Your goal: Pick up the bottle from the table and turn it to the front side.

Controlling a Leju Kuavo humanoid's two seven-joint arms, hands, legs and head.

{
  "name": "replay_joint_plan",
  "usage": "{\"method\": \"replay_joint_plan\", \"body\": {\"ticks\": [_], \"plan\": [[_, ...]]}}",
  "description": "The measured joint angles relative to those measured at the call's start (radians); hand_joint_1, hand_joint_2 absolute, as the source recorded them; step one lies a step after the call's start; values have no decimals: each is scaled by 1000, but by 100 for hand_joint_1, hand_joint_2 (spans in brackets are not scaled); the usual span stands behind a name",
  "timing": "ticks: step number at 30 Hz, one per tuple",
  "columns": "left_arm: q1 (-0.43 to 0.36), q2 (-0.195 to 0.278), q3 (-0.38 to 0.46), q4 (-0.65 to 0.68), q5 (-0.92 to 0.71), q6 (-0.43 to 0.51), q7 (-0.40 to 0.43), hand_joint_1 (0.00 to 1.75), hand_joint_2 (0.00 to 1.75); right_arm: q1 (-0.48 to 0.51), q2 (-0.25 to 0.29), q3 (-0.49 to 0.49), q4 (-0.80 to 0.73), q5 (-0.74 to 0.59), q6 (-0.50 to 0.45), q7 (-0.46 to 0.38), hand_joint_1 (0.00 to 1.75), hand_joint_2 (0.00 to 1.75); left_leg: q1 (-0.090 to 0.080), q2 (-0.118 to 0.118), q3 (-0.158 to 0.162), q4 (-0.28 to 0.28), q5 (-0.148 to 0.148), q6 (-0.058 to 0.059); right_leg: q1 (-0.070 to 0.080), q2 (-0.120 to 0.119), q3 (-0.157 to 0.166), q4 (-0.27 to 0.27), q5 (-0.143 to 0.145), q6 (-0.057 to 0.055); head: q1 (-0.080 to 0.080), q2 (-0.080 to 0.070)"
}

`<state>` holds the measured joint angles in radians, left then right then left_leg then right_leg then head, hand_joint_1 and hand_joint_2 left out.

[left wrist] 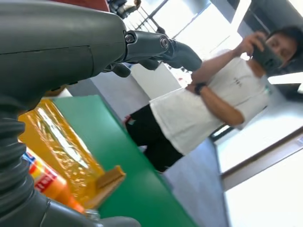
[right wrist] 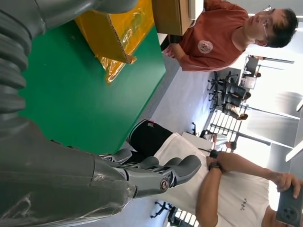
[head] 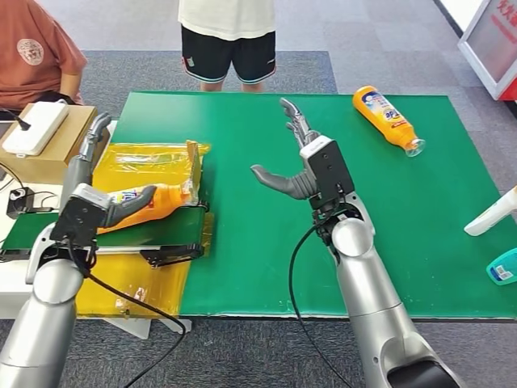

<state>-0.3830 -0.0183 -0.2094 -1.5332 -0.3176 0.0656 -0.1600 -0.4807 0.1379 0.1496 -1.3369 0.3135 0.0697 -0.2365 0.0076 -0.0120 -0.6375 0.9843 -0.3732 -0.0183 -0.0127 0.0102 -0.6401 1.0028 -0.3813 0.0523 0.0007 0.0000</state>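
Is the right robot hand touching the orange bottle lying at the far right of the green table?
Apart. In the head view the right robot hand hangs open over mid-table, with a wide stretch of bare green table between it and the orange bottle.

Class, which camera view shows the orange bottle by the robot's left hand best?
The head view: the orange bottle lies beside the left hand, most of its length visible. The left wrist view catches just its label and neck end; the right wrist view looks elsewhere.

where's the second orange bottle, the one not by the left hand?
Head view: the orange bottle lies on its side at the far right of the green mat, beyond the right hand.
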Motion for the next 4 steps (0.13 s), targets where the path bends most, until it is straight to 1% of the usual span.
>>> {"method": "replay_joint_plan", "body": {"ticks": [4], "plan": [[21, -7, 32, -33, 52, 0, -23, 0, 175, -1, 0, 1, 0, -4, -1, 0, 0, 175, 0, 0, 0, 0, 0, 0, 0, 0, 0, 0, 0, 0, 0, 0]]}}
